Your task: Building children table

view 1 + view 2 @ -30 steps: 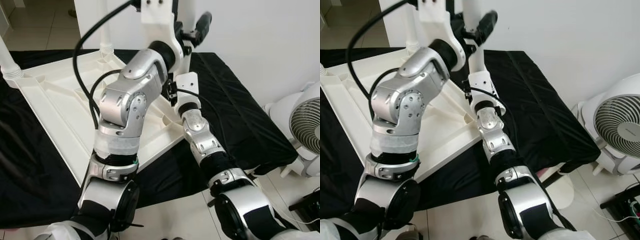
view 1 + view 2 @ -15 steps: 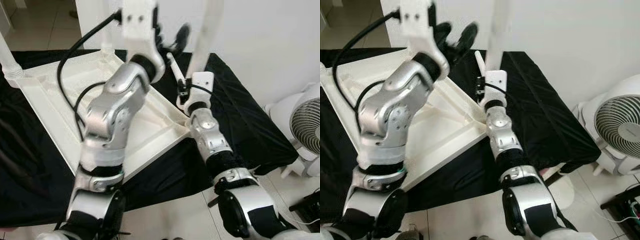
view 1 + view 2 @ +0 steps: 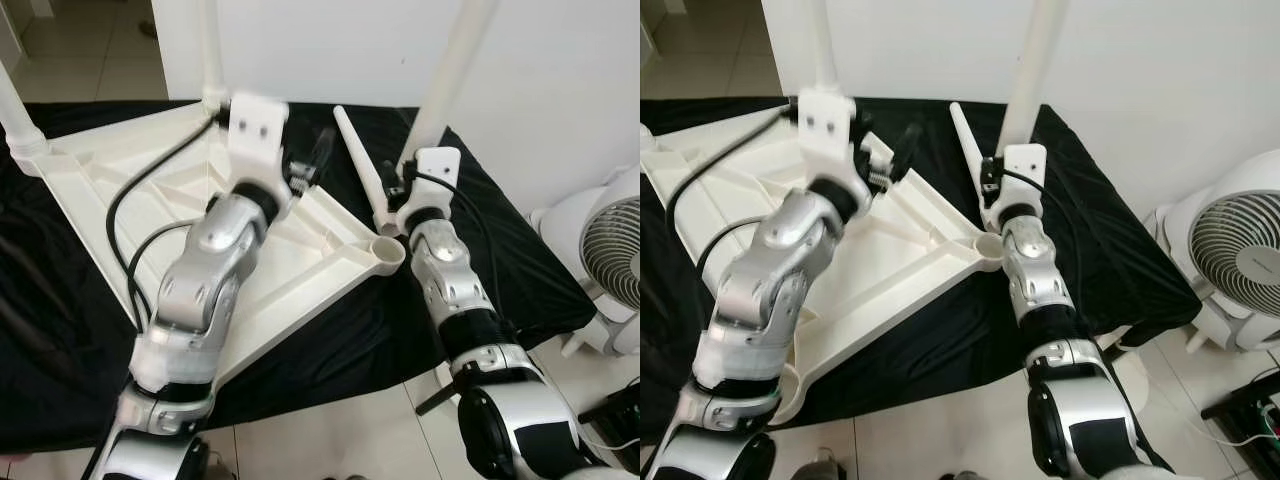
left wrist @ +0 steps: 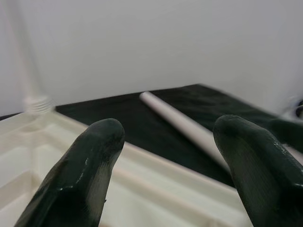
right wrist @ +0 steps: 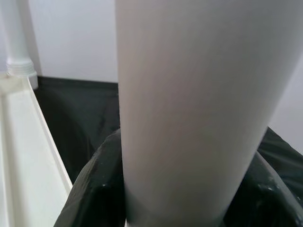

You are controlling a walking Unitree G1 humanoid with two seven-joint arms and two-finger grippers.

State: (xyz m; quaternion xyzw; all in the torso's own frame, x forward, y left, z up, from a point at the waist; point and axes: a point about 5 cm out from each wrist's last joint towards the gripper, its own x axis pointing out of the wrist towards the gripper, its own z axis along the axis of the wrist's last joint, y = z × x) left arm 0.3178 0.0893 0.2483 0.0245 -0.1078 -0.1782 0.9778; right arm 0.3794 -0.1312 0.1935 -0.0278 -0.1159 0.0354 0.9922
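Note:
The white children's table top [image 3: 120, 190] lies upside down on a black cloth. Two white legs stand in its far corners, one at the left [image 3: 12, 110] and one at the back [image 3: 212, 50]. My right gripper [image 5: 189, 189] is shut on a third white leg [image 3: 450, 70], held nearly upright just above and behind the empty corner socket [image 3: 388, 252]. A fourth leg [image 3: 358, 160] lies loose on the cloth beside that corner. My left gripper [image 4: 170, 127] is open, hovering over the table top's right edge and pointing at the loose leg.
The black cloth [image 3: 500, 240] covers a low platform that ends at tiled floor near my feet. A white fan [image 3: 612, 250] stands on the floor at the right. A white wall runs behind the platform.
My left arm has swung down from the raised leg to just above the table top. My right gripper has carried its leg rightward, uncovering the corner socket and the loose leg.

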